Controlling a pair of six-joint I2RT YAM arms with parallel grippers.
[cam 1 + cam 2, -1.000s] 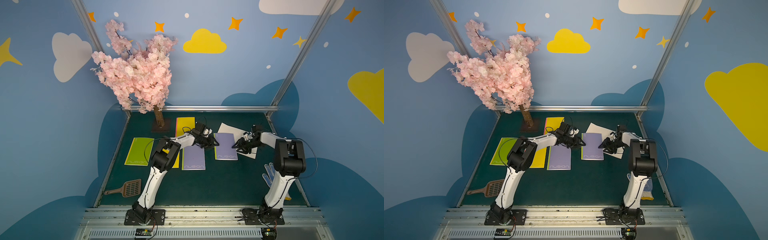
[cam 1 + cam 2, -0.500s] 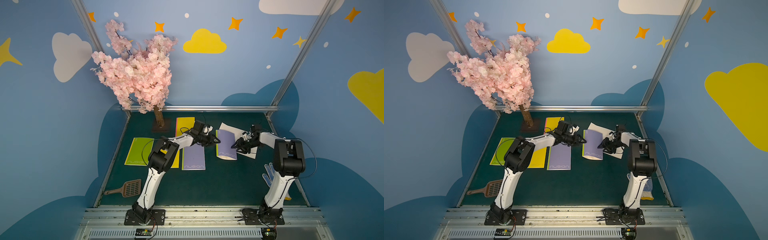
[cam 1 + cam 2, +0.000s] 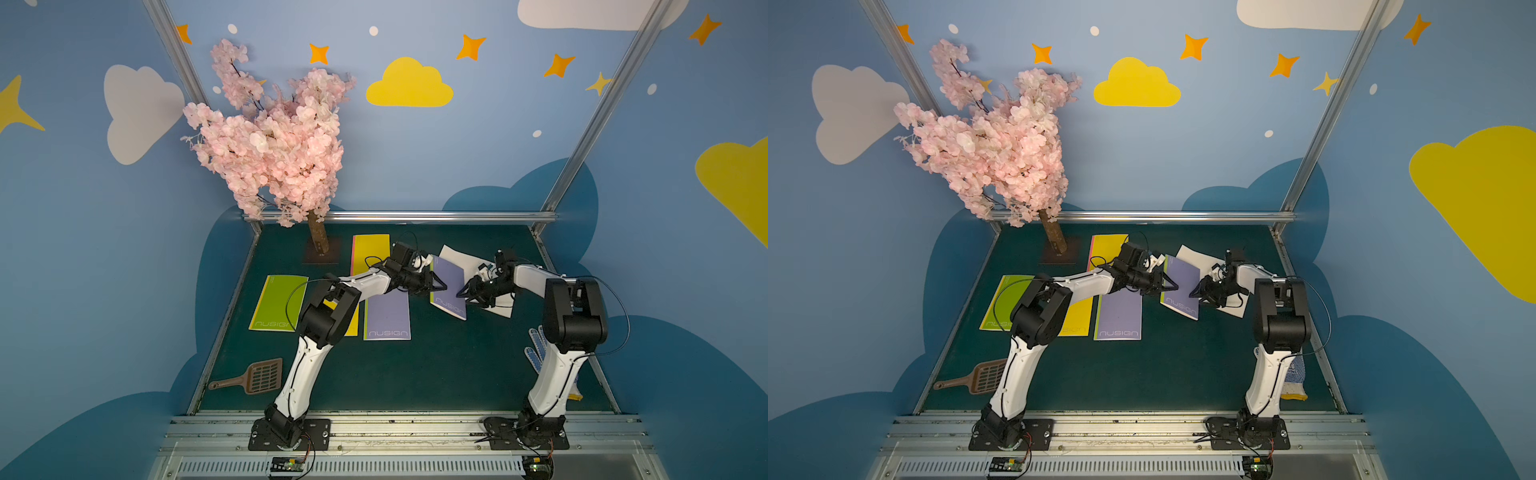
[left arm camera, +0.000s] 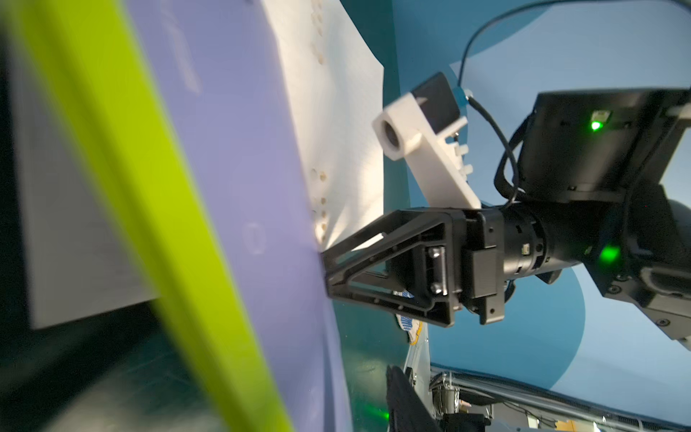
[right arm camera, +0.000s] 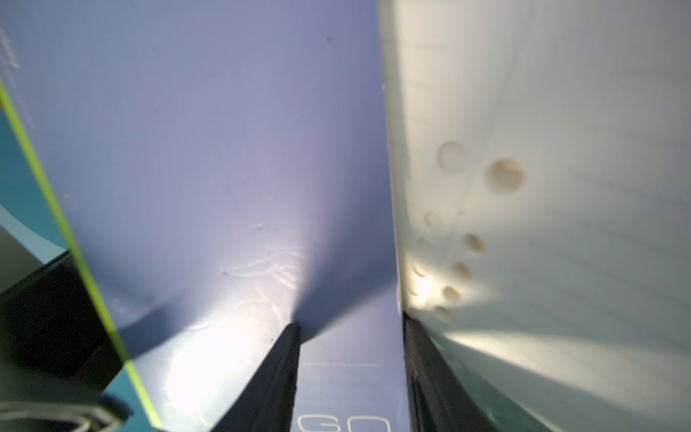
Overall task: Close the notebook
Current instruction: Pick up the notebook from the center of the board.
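The notebook's (image 3: 449, 276) purple cover is standing tilted between your two grippers.
The notebook is lying toward the back of the table (image 3: 415, 374), right of middle. Its white pages (image 3: 471, 259) are lying flat and the cover's green edge is lifting off the surface. Your left gripper (image 3: 440, 286) is reaching in at that green edge, but its jaws are still closing and are not gripping yet. Your right gripper (image 3: 460, 293) is facing it from the page side with jaws apart. One fingertip (image 5: 289, 355) is touching the cover's printed face and the other is sitting at the fold beside the pages.
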